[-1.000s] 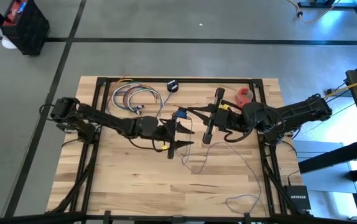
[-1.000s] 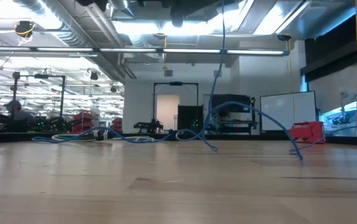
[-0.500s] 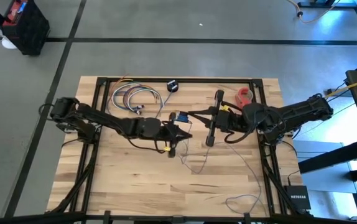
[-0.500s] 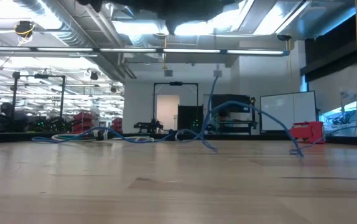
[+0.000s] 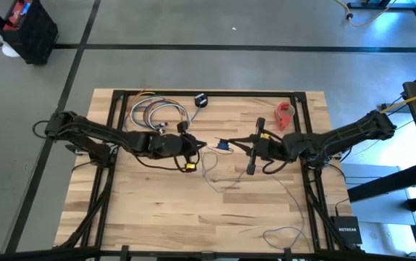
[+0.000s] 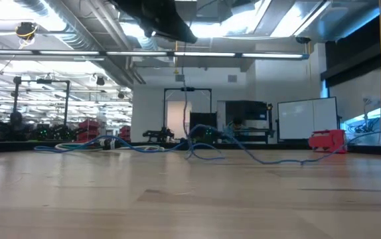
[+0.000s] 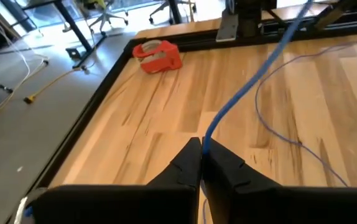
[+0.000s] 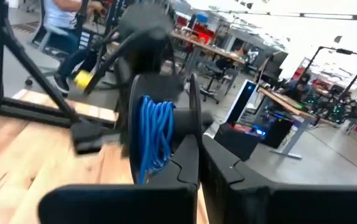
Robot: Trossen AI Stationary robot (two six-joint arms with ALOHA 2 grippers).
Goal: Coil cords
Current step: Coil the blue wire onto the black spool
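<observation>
Right now, table: the wooden table (image 5: 157,210) carries both arms over its middle, and everything below is placed against it.
Left arm: reaches in from the table's left edge toward the centre, wrist well above the boards.
Right arm: comes in from the table's right edge, its wrist meeting the left one near the middle.
Left gripper: the left gripper (image 7: 201,152) sits just left of the table's centre, fingers pressed together with the blue cord (image 7: 253,81) pinched between the tips; the line climbs away from them across the boards.
Right gripper: the right gripper (image 8: 198,146) hangs just right of the table's centre, fingers squeezed together on a dark spool (image 8: 160,134) wound with blue cord.
Cord run: from the left gripper's tips the thin strand drops in loose curves (image 5: 219,181) onto the table's middle, then trails off toward the near right corner, where a small loop (image 5: 280,234) lies.
Low view: the cord (image 6: 243,149) snakes flat along the far part of the table, one strand rising straight up.
Spare wires: a multicoloured bundle (image 5: 154,112) rests by the table's far left edge.
Tape roll: a red tape roll (image 5: 285,111) sits by the far right edge.
Black puck: a small dark round piece (image 5: 201,100) lies at the far edge, mid-table.
</observation>
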